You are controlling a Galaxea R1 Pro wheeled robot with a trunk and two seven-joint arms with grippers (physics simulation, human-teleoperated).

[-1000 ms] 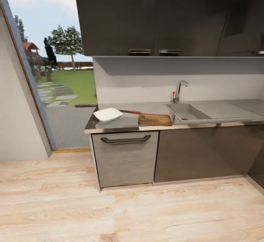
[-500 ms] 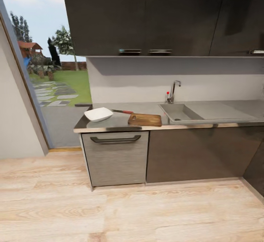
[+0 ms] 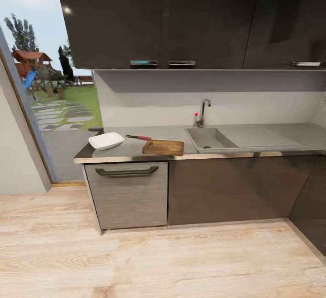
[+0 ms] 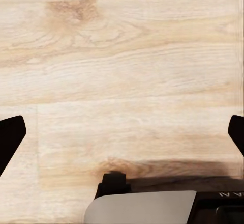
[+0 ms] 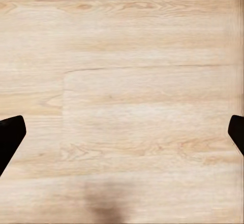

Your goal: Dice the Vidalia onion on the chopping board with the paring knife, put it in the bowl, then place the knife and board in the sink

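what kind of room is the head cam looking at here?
A home kitchen, most likely: a long grey brushed-steel countertop over dark cabinets, a grey steel sink with a chrome tap, and a brown wooden chopping board beside a white shallow bowl.

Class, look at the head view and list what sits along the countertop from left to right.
bowl → paring knife → chopping board → tap → sink → drainboard

Steel bench [image 3: 149, 133] carries the bowl [image 3: 106, 141]; the board [image 3: 163, 147] at its 3 o'clock; the knife [image 3: 138, 137] between them; sink [image 3: 209, 139] set in beyond the board.
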